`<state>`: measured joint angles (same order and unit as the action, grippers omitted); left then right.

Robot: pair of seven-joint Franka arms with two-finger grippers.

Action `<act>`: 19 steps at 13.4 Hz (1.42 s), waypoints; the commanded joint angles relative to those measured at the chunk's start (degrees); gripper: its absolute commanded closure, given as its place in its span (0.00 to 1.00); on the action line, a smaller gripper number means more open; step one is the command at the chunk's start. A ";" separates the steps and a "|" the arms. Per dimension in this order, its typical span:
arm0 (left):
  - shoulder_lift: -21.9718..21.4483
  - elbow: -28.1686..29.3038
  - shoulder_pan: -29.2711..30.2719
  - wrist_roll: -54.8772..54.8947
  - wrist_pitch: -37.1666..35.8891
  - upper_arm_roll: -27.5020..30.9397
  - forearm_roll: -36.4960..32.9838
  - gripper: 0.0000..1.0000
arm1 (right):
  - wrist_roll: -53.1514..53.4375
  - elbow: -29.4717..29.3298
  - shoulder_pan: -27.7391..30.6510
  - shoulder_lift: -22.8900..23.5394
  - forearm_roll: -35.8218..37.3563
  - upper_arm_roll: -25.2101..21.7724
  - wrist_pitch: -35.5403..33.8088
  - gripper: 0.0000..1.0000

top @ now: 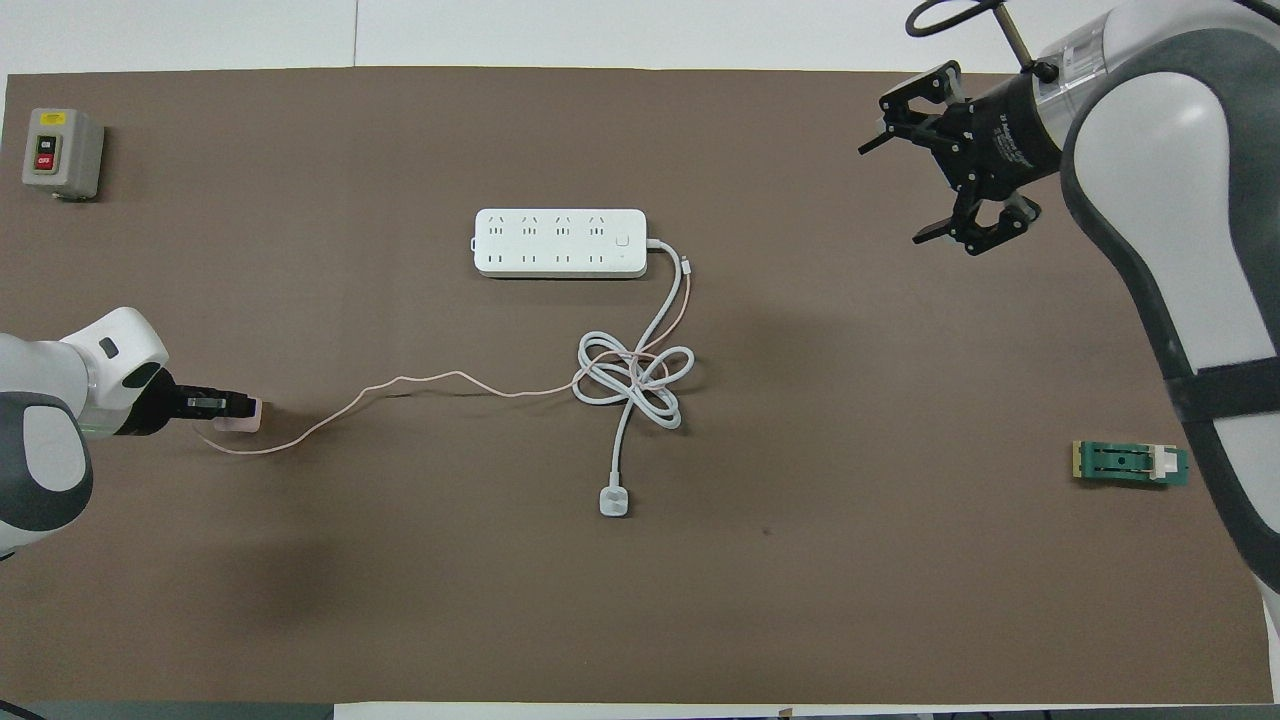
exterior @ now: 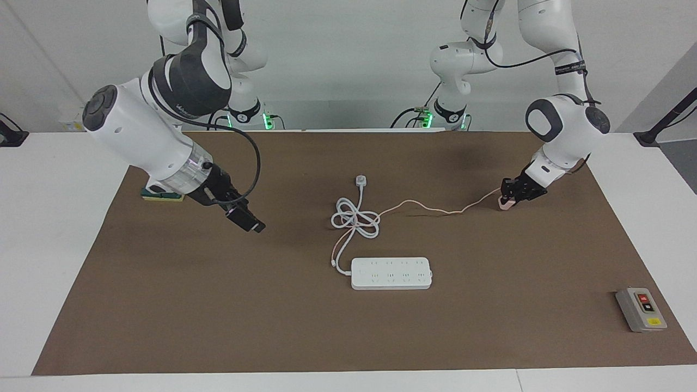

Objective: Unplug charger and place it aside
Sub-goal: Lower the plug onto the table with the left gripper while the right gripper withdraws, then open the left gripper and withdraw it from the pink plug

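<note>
Your left gripper pinches the charger low at the mat toward the left arm's end, seemingly touching it, well apart from the power strip, so it's already unplugged. Your right gripper is moving, fingers spread.

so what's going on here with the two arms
The left gripper is shut on the pink charger, low at the mat toward the left arm's end of the table. The charger is out of the power strip, and its thin pink cable trails back toward the strip's white cord. The right gripper moves open through the air over the mat, holding nothing.
</note>
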<state>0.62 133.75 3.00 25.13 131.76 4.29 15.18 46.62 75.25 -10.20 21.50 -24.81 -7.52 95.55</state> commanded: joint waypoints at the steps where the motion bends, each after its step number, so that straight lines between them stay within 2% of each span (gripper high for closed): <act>1: 0.43 2.13 1.12 1.85 3.06 -0.43 0.82 0.99 | -14.50 2.27 2.28 -2.60 4.50 0.40 -1.59 0.00; 2: 1.04 1.86 2.43 2.29 2.89 -0.43 0.82 0.68 | -19.59 2.27 2.90 -2.96 6.43 0.40 -1.77 0.00; 4: 1.05 1.34 4.37 5.96 2.01 -0.34 0.82 0.12 | -29.52 2.27 4.13 -4.01 11.17 0.49 -1.77 0.00; 5: 1.05 0.64 5.42 7.38 0.96 -0.34 0.82 0.00 | -34.79 2.27 4.31 -4.71 12.93 0.49 -2.03 0.00; 11: 0.87 -12.53 7.98 6.95 -16.69 0.10 0.38 0.00 | -50.47 3.31 6.51 -10.68 21.63 0.49 -6.24 0.00; 14: 0.61 -18.77 7.98 2.84 -22.15 0.19 -0.50 0.00 | -56.54 10.15 7.12 -17.61 23.58 0.49 -6.25 0.00; 16: 0.52 -22.03 7.11 -2.34 -24.70 0.10 -3.47 0.00 | -56.56 15.34 7.83 -22.18 23.58 0.57 -6.60 0.00; 19: -0.01 -27.04 5.18 -11.66 -29.35 -0.43 -5.77 0.00 | -55.76 19.14 8.44 -25.19 23.58 0.75 -8.80 0.00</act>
<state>0.67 110.42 9.95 19.23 106.43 3.85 11.50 -8.37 88.69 -2.86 0.08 -2.28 -7.62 86.22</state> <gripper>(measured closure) 0.000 0.000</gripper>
